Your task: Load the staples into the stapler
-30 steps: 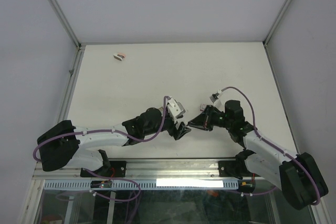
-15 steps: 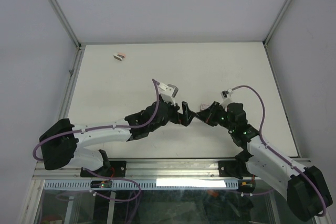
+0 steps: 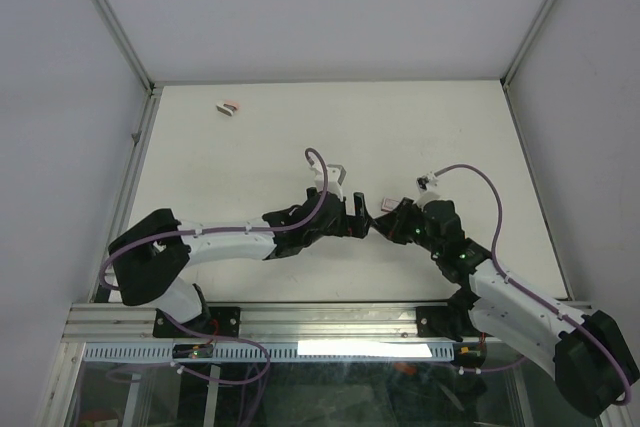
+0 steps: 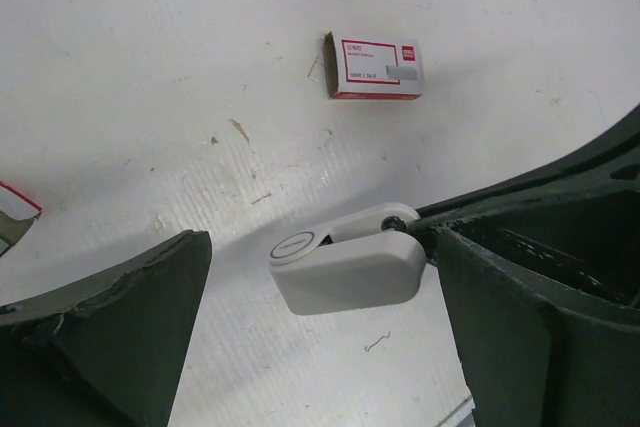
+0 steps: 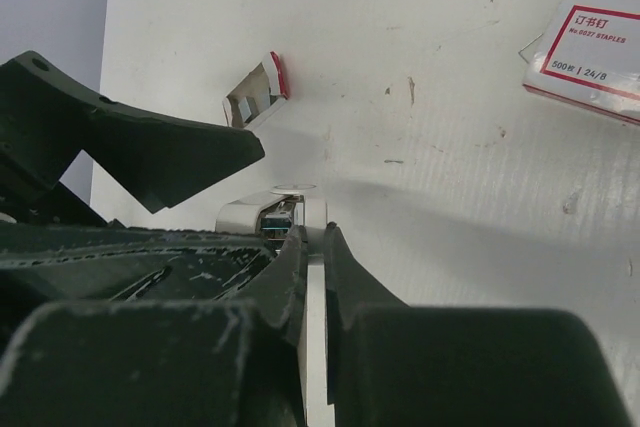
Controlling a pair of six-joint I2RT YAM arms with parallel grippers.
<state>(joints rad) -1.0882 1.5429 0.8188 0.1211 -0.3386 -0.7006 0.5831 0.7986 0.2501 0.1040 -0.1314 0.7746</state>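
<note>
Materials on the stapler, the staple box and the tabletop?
Stapler: smooth matte off-white cover with soft shading, probably moulded plastic. Staple box: red-and-white print and folded edges, looks like cardboard. Tabletop: matte white, faintly ribbed, scuffed; maybe laminate or plastic sheet, unclear.

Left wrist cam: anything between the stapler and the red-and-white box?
No. In the left wrist view the table between stapler and red-and-white box is bare, just scuffs.
</note>
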